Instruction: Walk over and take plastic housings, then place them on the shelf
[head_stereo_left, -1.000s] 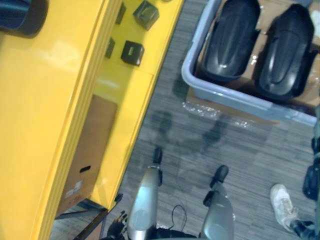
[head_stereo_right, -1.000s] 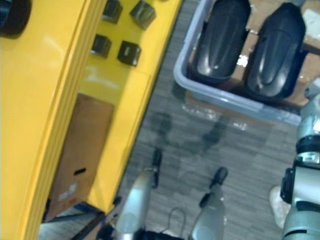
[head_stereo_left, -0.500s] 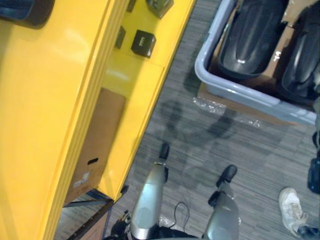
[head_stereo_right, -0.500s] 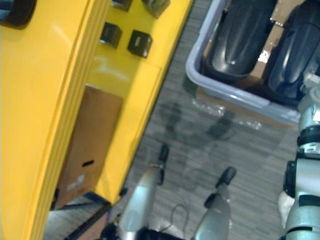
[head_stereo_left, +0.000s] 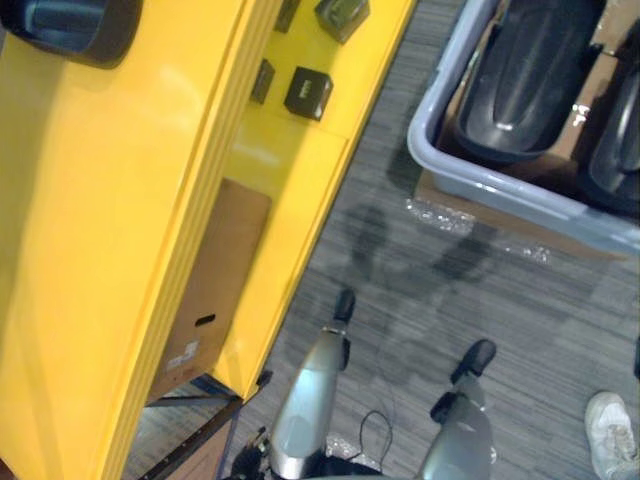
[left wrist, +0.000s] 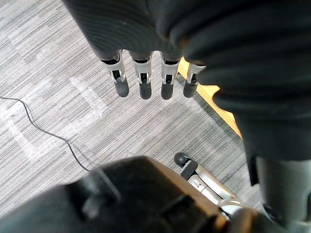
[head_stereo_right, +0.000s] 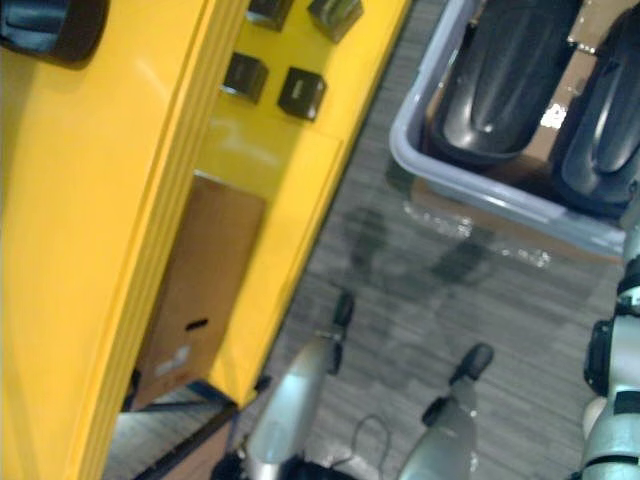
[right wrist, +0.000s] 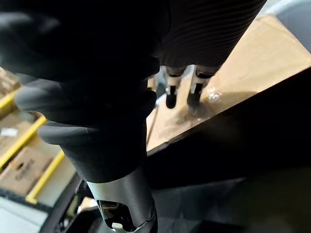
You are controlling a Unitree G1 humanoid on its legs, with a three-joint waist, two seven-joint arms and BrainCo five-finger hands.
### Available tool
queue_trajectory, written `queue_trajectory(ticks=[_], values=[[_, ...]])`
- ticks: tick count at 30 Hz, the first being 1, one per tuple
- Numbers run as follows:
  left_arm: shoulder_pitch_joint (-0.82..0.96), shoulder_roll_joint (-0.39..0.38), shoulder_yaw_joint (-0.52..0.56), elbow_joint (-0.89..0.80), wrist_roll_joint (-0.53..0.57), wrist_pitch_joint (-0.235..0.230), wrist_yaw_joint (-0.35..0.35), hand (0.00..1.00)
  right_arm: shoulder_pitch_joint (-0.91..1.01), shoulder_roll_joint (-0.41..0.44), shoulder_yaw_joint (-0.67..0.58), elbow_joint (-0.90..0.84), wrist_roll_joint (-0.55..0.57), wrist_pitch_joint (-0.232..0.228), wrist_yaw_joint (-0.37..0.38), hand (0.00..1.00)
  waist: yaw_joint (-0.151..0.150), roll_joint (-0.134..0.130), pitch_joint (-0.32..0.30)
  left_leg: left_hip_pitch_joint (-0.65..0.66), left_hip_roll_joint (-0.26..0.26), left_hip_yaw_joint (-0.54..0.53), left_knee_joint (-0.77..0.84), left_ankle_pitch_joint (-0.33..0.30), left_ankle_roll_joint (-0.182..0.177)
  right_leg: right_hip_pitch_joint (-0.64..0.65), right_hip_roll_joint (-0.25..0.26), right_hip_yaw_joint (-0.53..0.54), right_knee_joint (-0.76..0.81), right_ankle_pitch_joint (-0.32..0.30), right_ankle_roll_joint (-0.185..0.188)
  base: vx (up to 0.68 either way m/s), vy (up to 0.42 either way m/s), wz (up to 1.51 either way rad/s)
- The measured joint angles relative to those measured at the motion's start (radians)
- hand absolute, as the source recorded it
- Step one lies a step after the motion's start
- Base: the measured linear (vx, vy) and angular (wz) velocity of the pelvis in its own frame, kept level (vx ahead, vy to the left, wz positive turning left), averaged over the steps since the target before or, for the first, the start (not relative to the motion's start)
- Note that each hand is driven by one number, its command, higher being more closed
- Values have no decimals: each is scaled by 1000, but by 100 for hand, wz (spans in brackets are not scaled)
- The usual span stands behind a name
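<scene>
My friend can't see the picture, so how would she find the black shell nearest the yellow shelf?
Start at the big yellow shelf, then cross the grey carpet to the grey tub. Two long, shiny black housings lie side by side inside; it is the housing on the shelf's side, its twin lying farther away.

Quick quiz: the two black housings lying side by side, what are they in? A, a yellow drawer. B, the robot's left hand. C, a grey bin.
C: the two black housings lie side by side in the grey bin on the floor beside the yellow shelf, while the left hand hangs over carpet with straight, empty fingers.
</scene>
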Motion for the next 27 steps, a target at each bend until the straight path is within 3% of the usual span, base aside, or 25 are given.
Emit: queue_trajectory(ticks=[1,7,11,17,18,23,27], values=[[0,0,-4,1,0,0,0,0,-1,-5,5,3,-1,0,4,100,2,5,-3,0,0,-1,-2,0,0,0,0,-1,0,0,0,-37,0,2],[0,0,-14,4,-5,-1,-1,0,-20,-40,51,11,-43,31,35,100,5,25,-18,6,-1,-5,-26,9,-5,-2,0,-5,-2,0,0,-32,-5,1],[0,-2,-36,7,-32,-2,-4,0,-24,-81,87,12,-104,77,75,100,6,37,-26,6,-1,-9,-38,16,-8,-5,1,-8,-5,0,0,-6,-3,1],[0,-2,-42,7,-36,-19,-4,0,-45,-93,127,34,-178,131,152,100,6,38,-27,12,0,-10,-39,16,-8,0,2,-8,-5,0,0,-18,1,0],[0,-2,-42,6,-35,-32,-2,0,-47,-92,137,33,-180,142,178,100,7,38,-27,15,1,-11,-39,16,-8,3,2,-8,-5,0,-1,-34,-1,0],[-12,-1,-47,-12,-36,-209,63,0,-47,-81,204,34,-280,198,225,100,8,38,-27,25,1,-16,-40,17,-9,18,4,-14,-2,-2,-4,-40,1,3],[-17,-1,-48,-94,26,-291,126,0,-47,-74,204,37,-317,214,223,100,7,34,-24,42,1,-19,-40,18,-9,34,4,-17,2,-5,-9,-14,2,2]])
